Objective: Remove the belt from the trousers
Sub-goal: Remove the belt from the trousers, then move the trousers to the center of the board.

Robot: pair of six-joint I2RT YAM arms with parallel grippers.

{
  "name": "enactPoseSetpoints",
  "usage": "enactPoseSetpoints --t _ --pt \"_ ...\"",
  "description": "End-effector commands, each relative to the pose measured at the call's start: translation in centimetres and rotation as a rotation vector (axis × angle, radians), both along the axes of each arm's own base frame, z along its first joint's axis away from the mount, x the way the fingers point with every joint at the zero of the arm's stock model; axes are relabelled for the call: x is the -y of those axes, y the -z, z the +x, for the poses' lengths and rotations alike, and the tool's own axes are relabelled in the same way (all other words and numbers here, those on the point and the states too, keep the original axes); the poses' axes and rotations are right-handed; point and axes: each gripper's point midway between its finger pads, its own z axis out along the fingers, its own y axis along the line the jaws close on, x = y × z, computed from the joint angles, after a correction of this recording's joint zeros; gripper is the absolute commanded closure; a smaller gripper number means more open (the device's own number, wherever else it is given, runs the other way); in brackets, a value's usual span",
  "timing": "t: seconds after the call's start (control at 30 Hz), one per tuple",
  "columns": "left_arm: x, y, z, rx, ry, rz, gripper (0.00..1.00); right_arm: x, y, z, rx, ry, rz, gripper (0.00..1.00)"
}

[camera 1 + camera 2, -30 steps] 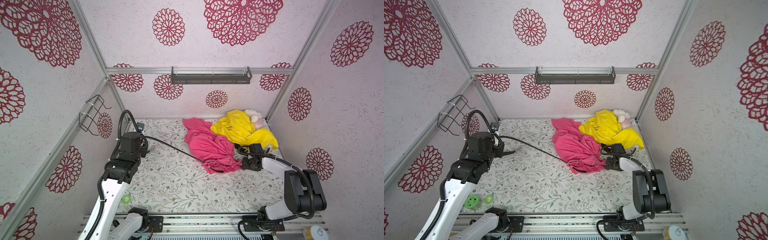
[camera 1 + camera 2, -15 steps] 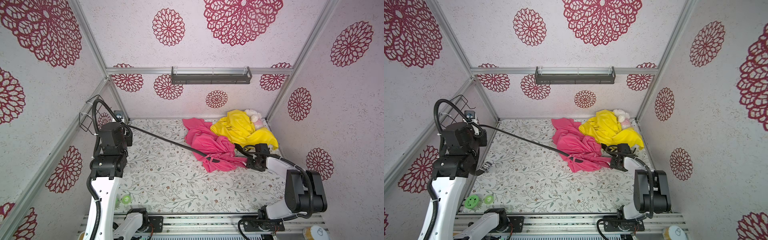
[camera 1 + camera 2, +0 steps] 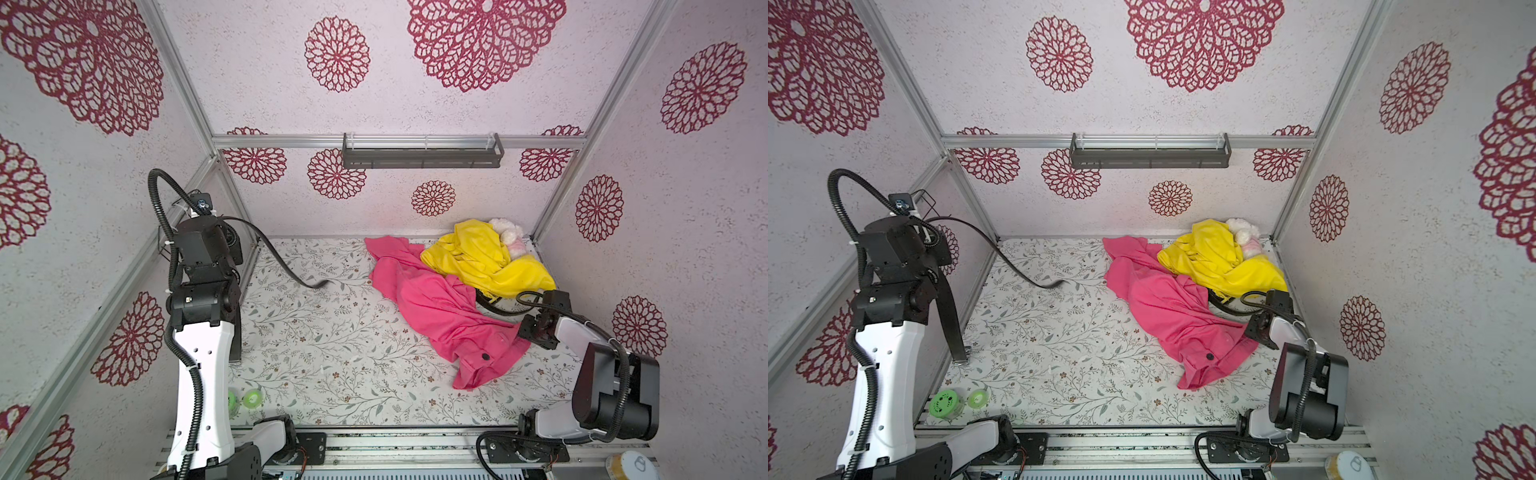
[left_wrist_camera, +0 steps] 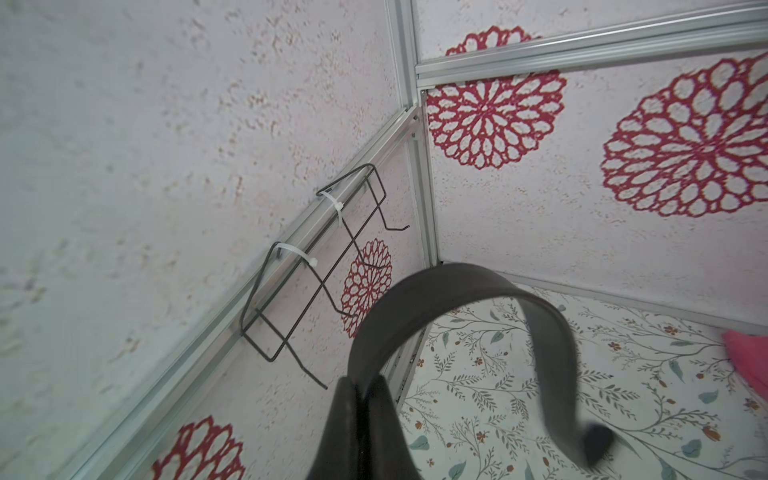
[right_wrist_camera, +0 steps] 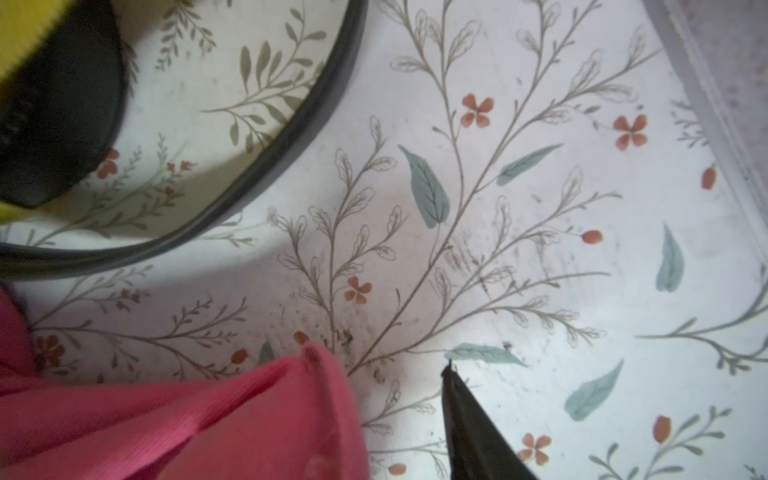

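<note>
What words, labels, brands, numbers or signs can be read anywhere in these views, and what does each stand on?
No text can be read in any view.
Pale sticker on the left arm's black joint housing: too small to read.
Tin by the front rail: no lettering legible on its lid.
Wall prints: red flower patterns only, no writing.

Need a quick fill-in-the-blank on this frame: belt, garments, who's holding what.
1. The black leather belt is clamped in the jaws of the ___ gripper.
2. Its free end hangs apart from the crumpled ___ trousers.
3. A rumpled ___ garment lies at the back right, beside a white plush toy.
Missing words: left; pink; yellow.
</note>
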Motion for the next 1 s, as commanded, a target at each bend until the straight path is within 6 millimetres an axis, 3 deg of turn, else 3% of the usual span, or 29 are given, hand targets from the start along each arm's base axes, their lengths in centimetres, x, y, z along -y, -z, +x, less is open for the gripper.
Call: enactPoseSetpoints --t 0.0,0.13,0.3,0.47,0.6,0.7,0.8,0.97 --pt "4.3 -3.9 1.2 0.133 0.158 -0.028 1.00 -2.4 -1.4 0.5 0.057 -0.047 0.043 0.53" --pt "9.8 -6.3 2.9 0.151 0.291 0.032 1.00 -8.2 -2.4 0.5 0.092 -0.181 0.074 0.53" --pt "12.2 -8.1 5.3 0.198 0.374 0.013 1.00 -16.1 -1.2 -0.2 0.094 -0.325 0.162 0.52" --pt "13.8 -5.5 8.2 0.175 0.425 -0.042 1.00 -24.5 1.7 1.0 0.054 -0.476 0.233 0.52" --pt "14.8 -3.8 9.8 0.148 0.449 -0.055 1.00 -32.5 2.0 3.5 0.062 -0.609 0.268 0.50" --pt "14.6 -2.2 11.1 0.098 0.424 -0.031 1.00 -38.0 1.1 5.6 0.094 -0.703 0.318 0.46" --pt "13.3 0.7 12.6 0.016 0.352 0.015 1.00 -40.1 -0.8 6.4 0.099 -0.747 0.326 0.39" --pt "10.6 6.3 14.5 -0.086 0.279 -0.005 1.00 -38.8 -2.8 3.3 0.049 -0.809 0.321 0.27"
